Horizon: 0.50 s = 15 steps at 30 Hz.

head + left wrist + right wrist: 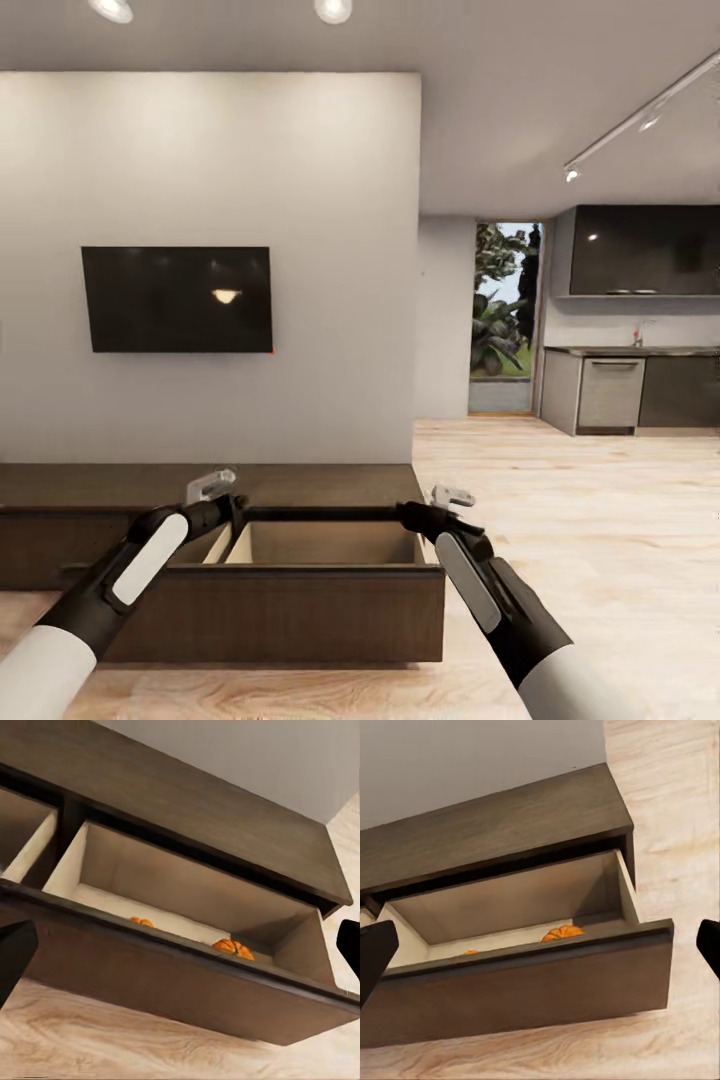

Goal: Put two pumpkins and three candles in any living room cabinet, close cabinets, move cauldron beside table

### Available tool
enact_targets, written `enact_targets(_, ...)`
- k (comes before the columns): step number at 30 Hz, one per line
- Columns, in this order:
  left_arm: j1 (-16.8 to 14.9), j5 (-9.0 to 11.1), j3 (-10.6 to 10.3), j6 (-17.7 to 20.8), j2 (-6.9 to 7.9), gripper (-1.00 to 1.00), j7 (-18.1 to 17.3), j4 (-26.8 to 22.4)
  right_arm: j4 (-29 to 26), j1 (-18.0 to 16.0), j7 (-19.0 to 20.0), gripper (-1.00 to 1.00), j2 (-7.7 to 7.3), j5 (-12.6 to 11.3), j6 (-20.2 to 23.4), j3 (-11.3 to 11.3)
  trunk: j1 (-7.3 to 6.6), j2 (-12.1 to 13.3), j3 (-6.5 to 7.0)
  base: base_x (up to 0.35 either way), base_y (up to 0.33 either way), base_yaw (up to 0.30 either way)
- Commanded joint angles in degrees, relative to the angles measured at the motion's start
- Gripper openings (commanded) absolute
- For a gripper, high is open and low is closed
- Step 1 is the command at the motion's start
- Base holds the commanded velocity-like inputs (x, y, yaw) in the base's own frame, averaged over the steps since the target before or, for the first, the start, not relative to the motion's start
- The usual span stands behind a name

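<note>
The long dark brown cabinet [330, 485] stands against the wall with one drawer [300, 600] pulled far out. Two orange pumpkins lie on its pale floor, one [232, 947] toward the drawer's end and one [142, 922] further along; the right wrist view shows them too [561, 933] [470, 952]. My left gripper [212, 487] hovers open above the drawer's back left corner. Over the back right corner, my right gripper [452, 495] is open as well. Neither holds anything. The candles, cauldron and table are out of view.
A second drawer [30, 840] beside the open one is also partly out. A black TV [177, 298] hangs on the wall above the cabinet. Wood floor [600, 520] runs right toward grey kitchen units [630, 390] and a glass doorway [505, 320].
</note>
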Motion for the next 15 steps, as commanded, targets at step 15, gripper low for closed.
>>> enact_targets(15, 3.29, -6.92, -9.6, -19.05, -3.52, 1.0, 0.42, 13.08, 8.59, 4.1, -0.46, 1.0, 0.14, 2.58, -18.47, 10.18, -0.05, -0.03, -0.07, -0.241, -0.027, 0.0)
